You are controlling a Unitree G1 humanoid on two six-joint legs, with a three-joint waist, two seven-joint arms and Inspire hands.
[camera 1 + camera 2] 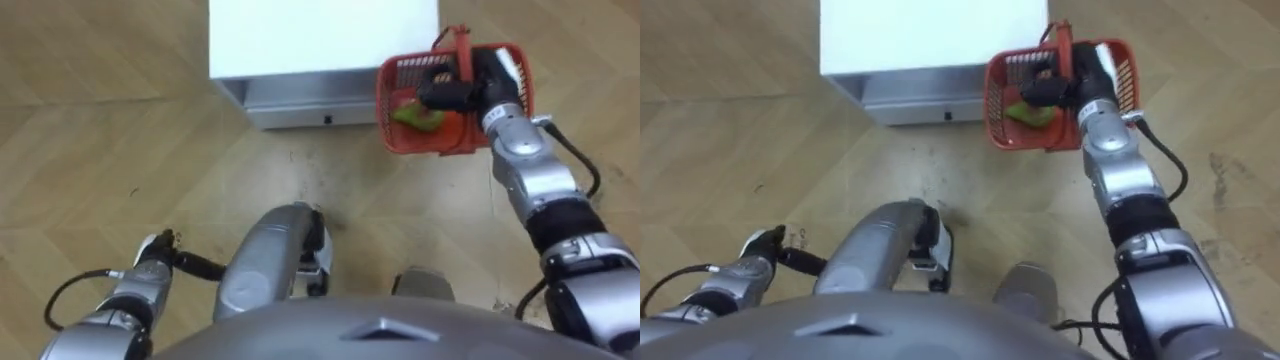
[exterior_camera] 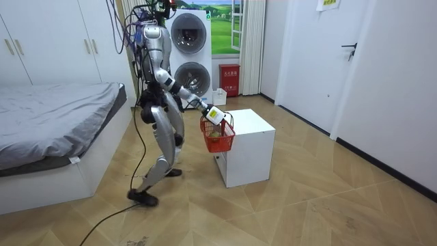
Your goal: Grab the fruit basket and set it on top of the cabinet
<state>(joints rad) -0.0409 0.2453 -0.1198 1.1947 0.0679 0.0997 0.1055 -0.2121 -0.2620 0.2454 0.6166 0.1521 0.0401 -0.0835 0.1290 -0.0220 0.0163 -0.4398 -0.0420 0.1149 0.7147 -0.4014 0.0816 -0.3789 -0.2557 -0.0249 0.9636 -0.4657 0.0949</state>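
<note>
The red plastic mesh fruit basket (image 1: 432,140) hangs in the air at about one o'clock from the robot, carried by the right hand (image 1: 452,95), whose dark fingers are clenched round the basket's upright red hoop handle (image 1: 462,48). Gripping at the handle lets the basket hang level beneath the hand, so the green fruit (image 1: 418,117) inside lies on the bottom and does not roll out. The right arm reaches well forward, which seems meant to keep the load away from the robot's body and legs. The white box-shaped cabinet (image 1: 320,40) stands at twelve o'clock. The basket is just beside its right front corner, with its bottom below the cabinet's top in the room view; whether it touches the cabinet's side cannot be told. Nothing supports the basket from below, so the pick-up looks essentially done and only a steady carry remains. The left hand (image 1: 155,247) is low at eight o'clock, beside the hip and idle; it is fully open. The robot stands on the wooden parquet floor (image 1: 100,120), facing the cabinet.
</note>
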